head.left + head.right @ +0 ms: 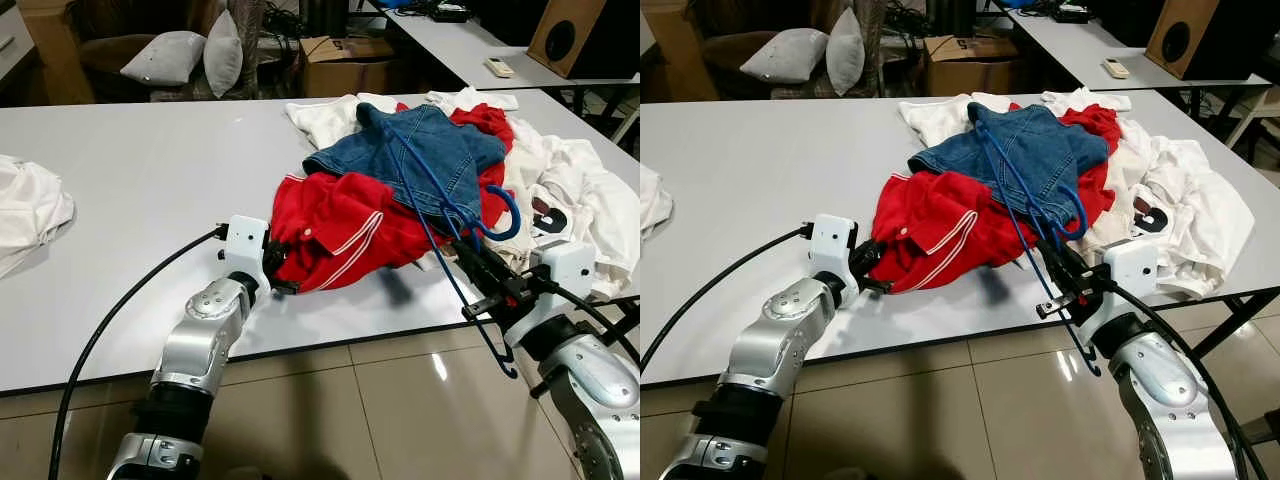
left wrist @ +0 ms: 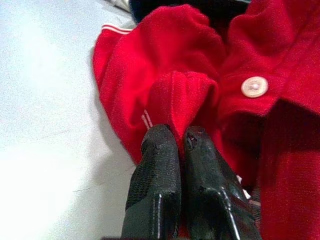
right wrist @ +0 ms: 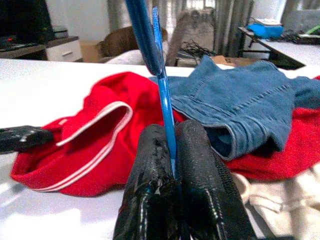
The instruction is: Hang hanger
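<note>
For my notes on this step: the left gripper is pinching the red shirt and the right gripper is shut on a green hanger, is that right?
Not quite: the hanger is blue, not green, as the right wrist view shows. The rest holds: the right gripper is shut on it, and the left gripper is pinching the red shirt.

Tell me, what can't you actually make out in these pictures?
- The red shirt: its right half lies hidden under the denim garment, head views.
- The blue hanger: in the right wrist view, its top is cut off by the picture's edge.
- The fold pinched by the left gripper: left wrist view, the fingers cover how deep it goes.
</note>
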Available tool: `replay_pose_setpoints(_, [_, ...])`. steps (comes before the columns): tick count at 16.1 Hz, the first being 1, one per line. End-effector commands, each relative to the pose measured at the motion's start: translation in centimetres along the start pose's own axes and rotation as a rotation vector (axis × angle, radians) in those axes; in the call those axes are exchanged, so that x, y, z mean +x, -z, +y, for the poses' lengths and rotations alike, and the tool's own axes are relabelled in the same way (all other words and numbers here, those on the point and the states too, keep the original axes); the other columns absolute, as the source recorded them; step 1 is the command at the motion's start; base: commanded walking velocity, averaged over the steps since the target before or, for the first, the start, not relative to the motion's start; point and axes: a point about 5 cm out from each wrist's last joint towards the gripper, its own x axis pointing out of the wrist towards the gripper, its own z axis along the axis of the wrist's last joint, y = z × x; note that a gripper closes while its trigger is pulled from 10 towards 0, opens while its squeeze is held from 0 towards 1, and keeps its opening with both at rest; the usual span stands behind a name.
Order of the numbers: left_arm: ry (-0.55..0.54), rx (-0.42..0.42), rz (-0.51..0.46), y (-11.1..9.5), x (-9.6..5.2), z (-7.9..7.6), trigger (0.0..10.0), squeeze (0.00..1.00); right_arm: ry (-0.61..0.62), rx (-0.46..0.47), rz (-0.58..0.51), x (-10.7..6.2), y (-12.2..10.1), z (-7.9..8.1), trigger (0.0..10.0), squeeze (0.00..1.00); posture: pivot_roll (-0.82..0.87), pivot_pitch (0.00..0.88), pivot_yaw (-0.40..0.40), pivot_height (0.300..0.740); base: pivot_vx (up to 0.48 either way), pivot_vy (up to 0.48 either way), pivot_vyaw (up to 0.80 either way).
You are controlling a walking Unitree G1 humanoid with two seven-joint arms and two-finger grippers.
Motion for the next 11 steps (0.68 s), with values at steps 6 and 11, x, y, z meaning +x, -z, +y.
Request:
replay_pose_setpoints(6, [0.053, 0.083, -0.464, -15.5, -0.4, 1.8, 0.0, 0.00, 0.221, 0.007, -0.083, 0.4, -1.0, -3.0, 10.0, 0.00, -0.03, 0.000, -0.026, 0.740, 0.000, 0.000, 0.00])
replay_pose_setpoints(11, [0.017, 0.179, -0.991, -31.4, -6.2, 2.7, 0.0, 0.00, 0.242, 0.022, -0.125, 1.0, -1.2, -2.7, 10.0, 0.00, 0.00, 0.000, -0.003, 0.740, 0.000, 0.000, 0.00])
